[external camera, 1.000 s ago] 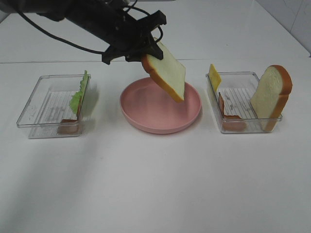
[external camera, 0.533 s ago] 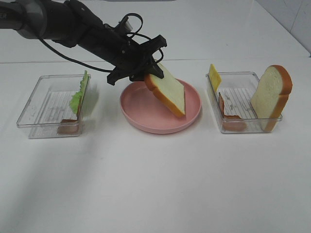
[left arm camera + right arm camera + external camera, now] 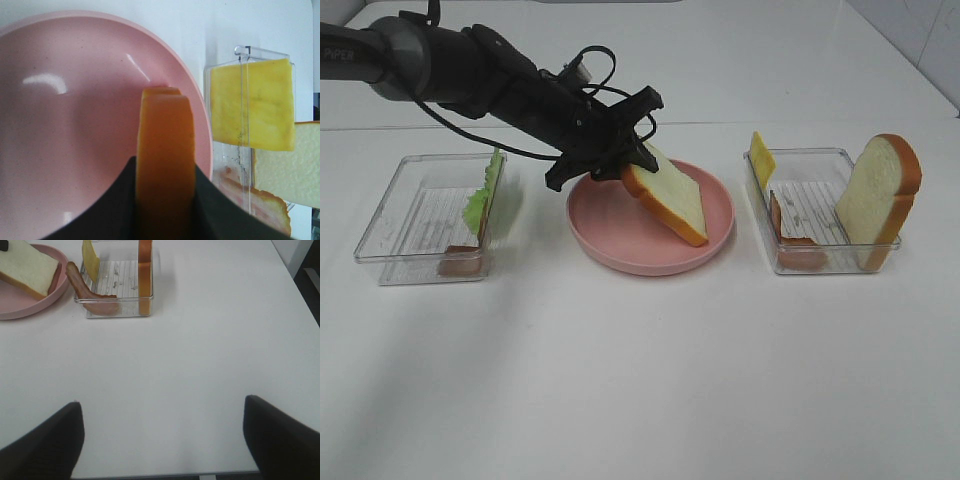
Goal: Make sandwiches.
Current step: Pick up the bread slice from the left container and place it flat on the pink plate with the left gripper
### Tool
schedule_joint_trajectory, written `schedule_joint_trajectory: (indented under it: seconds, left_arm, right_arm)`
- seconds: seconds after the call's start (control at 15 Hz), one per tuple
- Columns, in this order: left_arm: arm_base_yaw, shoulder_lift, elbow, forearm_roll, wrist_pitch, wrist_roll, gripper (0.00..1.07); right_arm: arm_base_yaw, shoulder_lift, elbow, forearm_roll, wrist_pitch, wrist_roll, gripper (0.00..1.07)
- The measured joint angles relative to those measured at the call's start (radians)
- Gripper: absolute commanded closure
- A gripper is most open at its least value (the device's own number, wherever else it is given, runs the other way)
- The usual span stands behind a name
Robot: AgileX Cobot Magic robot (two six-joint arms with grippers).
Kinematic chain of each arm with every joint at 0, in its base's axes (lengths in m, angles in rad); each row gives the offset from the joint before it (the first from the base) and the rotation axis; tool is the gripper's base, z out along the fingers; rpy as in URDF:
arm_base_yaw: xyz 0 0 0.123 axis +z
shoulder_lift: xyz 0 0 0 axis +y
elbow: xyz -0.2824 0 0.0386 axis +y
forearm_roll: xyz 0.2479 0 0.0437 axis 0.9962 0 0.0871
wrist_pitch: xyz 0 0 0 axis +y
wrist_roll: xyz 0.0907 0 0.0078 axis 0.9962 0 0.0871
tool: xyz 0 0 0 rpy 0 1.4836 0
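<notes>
Bread slice (image 3: pixel 667 195), white-faced with a tan crust, hangs tilted over the pink plate (image 3: pixel 605 245) at centre frame. The left gripper (image 3: pixel 620 165) pinches its upper edge, jaws narrowed onto the crust. The slice's low corner sits at or just above the plate's right inner wall; contact cannot be confirmed. Done well, this placement would bring that corner down until it bears weight, then tip the slice flat toward the plate's middle rather than against the rim, so it makes a level base for the lettuce (image 3: pixel 485 190), bacon (image 3: pixel 798 250) and cheese (image 3: pixel 761 158) waiting in the clear trays at either side. The jaws should part only once the slice is supported, then lift straight off to avoid dragging it. The black left arm reaches in from the upper left of the frame, stretched out, its wrist angled down and rightward. The right gripper (image 3: pixel 161 405) is spread wide over bare table, well apart from the trays.
</notes>
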Motion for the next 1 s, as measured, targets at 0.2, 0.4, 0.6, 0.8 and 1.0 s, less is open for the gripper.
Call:
schedule_joint_trajectory:
  seconds: [0.2, 0.4, 0.6, 0.8, 1.0]
  left_arm:
    - [0.000, 0.002, 0.000, -0.006, 0.000, 0.000, 1.06]
    - [0.000, 0.002, 0.000, -0.006, 0.000, 0.000, 0.62]
    - [0.000, 0.005, 0.000, -0.003, 0.006, 0.000, 0.14]
    - [0.000, 0.010, -0.059, 0.044, 0.066, -0.014, 0.10]
    - [-0.001, 0.010, -0.144, 0.194, 0.142, -0.142, 0.10]
  right_arm:
    - [0.000, 0.000, 0.000, 0.000, 0.000, 0.000, 0.22]
    - [0.000, 0.000, 0.000, 0.000, 0.000, 0.000, 0.22]
    - [0.000, 0.000, 0.000, 0.000, 0.000, 0.000, 0.22]
    - [0.000, 0.000, 0.000, 0.000, 0.000, 0.000, 0.22]
    - [0.000, 0.000, 0.000, 0.000, 0.000, 0.000, 0.22]
